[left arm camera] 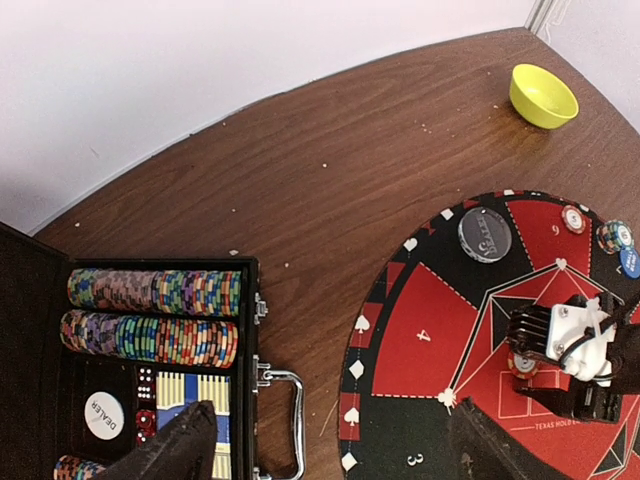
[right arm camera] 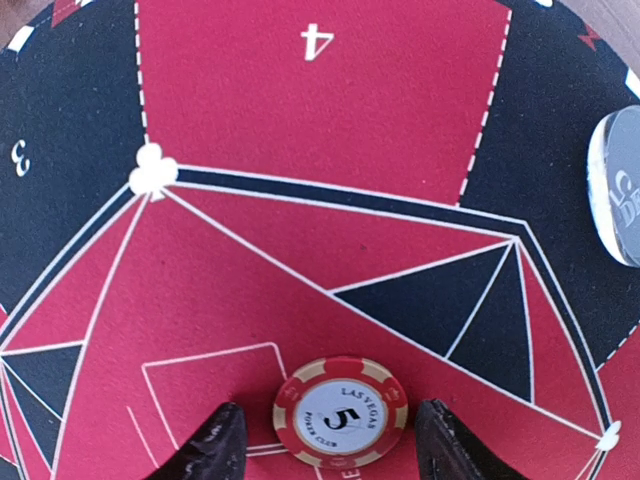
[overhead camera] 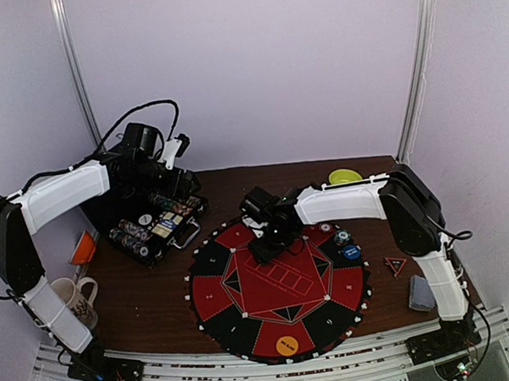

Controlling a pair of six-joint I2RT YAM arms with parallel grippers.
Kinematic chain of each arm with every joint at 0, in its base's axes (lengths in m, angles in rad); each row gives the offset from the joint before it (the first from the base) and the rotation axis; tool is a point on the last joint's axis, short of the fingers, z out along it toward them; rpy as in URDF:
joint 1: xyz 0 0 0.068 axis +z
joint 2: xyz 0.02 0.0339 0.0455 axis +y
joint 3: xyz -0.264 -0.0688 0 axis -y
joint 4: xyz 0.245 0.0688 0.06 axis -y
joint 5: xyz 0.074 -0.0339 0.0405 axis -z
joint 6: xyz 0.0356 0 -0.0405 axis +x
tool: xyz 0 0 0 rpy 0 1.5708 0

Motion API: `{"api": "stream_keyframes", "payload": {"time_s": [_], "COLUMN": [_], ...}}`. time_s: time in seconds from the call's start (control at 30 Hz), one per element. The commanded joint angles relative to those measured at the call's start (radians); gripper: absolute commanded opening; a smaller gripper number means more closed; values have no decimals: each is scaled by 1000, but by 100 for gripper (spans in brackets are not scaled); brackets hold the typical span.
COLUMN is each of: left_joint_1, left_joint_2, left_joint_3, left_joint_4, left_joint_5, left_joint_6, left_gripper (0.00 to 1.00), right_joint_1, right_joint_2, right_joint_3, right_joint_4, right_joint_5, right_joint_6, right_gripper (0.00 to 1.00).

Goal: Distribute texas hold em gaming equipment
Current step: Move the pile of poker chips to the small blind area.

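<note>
red mat [right arm camera: 330,130] w/ chip [right arm camera: 341,411] lying flat btwn spread right jaws.

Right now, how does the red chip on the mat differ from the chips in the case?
The red chip lies flat, face up, on the mat, between the open fingers of the right gripper; the case chips stand on edge in packed rows. It is red with a 5; the case chips are many colours. Both have striped edges.

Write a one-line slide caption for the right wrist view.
Open right fingers straddle a red poker chip marked 5, flat on the red-and-black mat, gaps on both sides.
</note>
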Motion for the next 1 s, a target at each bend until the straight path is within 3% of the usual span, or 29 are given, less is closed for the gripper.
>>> {"api": "stream_keyframes", "payload": {"time_s": [0.0, 0.2, 0.57, 0.97], "left_joint_1": [6, 6, 9, 17], "left_joint_2": [5, 7, 26, 35], "left_joint_3": [-12, -18, -14, -13], "left_joint_4": [11, 11, 11, 11], "left_joint_5": [-25, -28, -22, -20], "left_joint_6": [28, 36, 45, 51], "left_gripper": [82, 83, 83, 83], "right_joint_1": [10, 6, -4, -17], "right_joint_2": [68, 97, 88, -9], "right_joint_3": [38, 69, 78, 57], "right_joint_4": [-96, -107, -136, -91], "right_joint_5": [-10, 19, 19, 98], "right_joint_6": [19, 25, 22, 8], "right_gripper": [58, 59, 35, 34]}}
